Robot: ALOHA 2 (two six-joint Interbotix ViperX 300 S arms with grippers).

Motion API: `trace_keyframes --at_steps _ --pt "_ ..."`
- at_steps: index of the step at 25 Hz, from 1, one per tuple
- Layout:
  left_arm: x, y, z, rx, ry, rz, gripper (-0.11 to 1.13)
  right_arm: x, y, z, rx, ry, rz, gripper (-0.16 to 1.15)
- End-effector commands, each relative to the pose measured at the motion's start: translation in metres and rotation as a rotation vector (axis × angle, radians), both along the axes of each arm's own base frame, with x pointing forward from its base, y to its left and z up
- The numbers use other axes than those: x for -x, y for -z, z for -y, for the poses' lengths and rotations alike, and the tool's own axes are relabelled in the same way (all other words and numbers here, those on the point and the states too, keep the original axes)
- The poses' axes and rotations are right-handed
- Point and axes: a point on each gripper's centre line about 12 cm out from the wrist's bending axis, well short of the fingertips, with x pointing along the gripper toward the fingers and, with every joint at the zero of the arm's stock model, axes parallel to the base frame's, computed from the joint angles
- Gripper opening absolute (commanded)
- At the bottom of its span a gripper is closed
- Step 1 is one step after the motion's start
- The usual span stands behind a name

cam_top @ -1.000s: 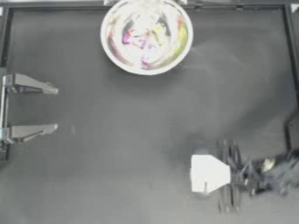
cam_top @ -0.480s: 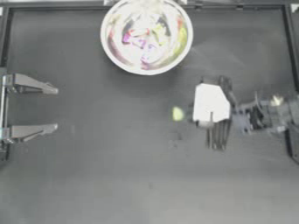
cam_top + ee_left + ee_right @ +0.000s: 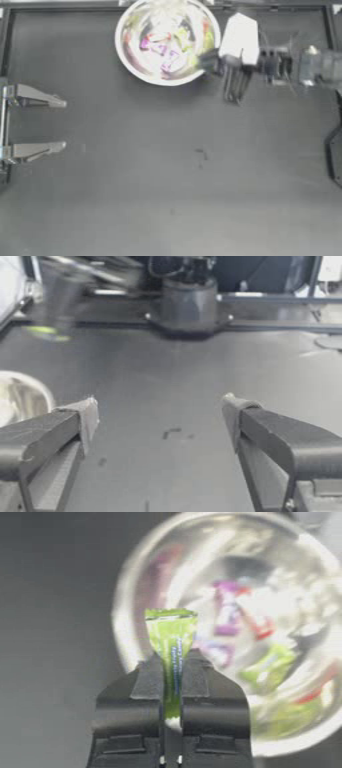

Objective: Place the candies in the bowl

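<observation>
The shiny silvery bowl [image 3: 167,42] stands at the table's far edge, a little left of centre. Inside it lie several candies: a purple-pink one [image 3: 227,607], a red-and-white one [image 3: 262,629] and a yellow-green one [image 3: 267,667]. My right gripper [image 3: 208,61] reaches in from the right, its tip at the bowl's right rim. In the right wrist view it [image 3: 172,659] is shut on a yellow-green candy [image 3: 172,637] that sticks out between the jaws, in front of the bowl [image 3: 133,612]. My left gripper [image 3: 63,125] is parked open at the left edge.
The left wrist view looks across the dark table between my open left fingers [image 3: 83,418]. It shows the bowl's edge [image 3: 20,398] and the right arm's base [image 3: 187,306] farther off. A raised frame [image 3: 334,150] borders the table.
My right arm has swung from the table's near right corner up to the bowl's right rim, carrying the yellow-green candy. The left arm has stayed put.
</observation>
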Motion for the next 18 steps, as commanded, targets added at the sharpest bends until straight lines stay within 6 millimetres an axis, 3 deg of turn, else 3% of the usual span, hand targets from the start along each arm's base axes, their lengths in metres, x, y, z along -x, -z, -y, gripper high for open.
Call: trace_keyframes --at_steps 1,9,18 --pt "-0.003 -0.001 -0.001 0.002 -0.002 -0.001 1.03 -0.014 -0.014 0.024 0.045 0.013 0.044 0.14" --pt "-0.002 0.003 0.0 0.006 -0.002 0.002 1.03 -0.049 0.007 0.085 0.076 0.062 0.014 0.14" --pt "-0.002 0.002 0.0 0.005 -0.002 0.004 1.03 -0.075 0.043 0.113 0.063 0.083 -0.05 0.18"
